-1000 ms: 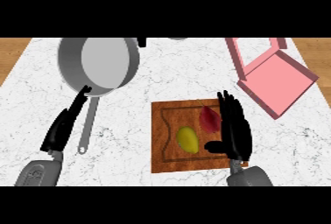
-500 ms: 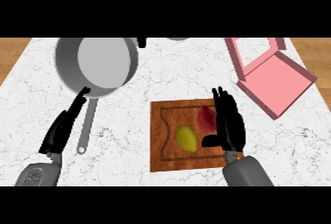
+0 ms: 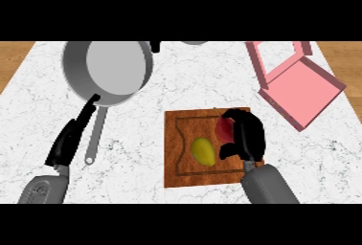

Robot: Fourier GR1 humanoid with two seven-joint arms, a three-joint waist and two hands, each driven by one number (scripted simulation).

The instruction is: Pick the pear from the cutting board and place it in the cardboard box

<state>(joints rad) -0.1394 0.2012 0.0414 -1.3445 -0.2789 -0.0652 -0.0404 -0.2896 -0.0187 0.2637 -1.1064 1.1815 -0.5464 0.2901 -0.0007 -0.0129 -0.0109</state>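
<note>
Wooden board at counter centre-right. Yellow-green fruit lying on board, left of middle, untouched. Red pear just right of yellow-green fruit, partly under right hand. Right hand over board's right half, fingers curled down round red pear, thumb tip close beside yellow-green fruit. Pink box at upper right, lid open, well apart from board. Grey pan at upper left, handle running down-left. Left hand at lower left beside pan handle, fingers straight, holding nothing.
</note>
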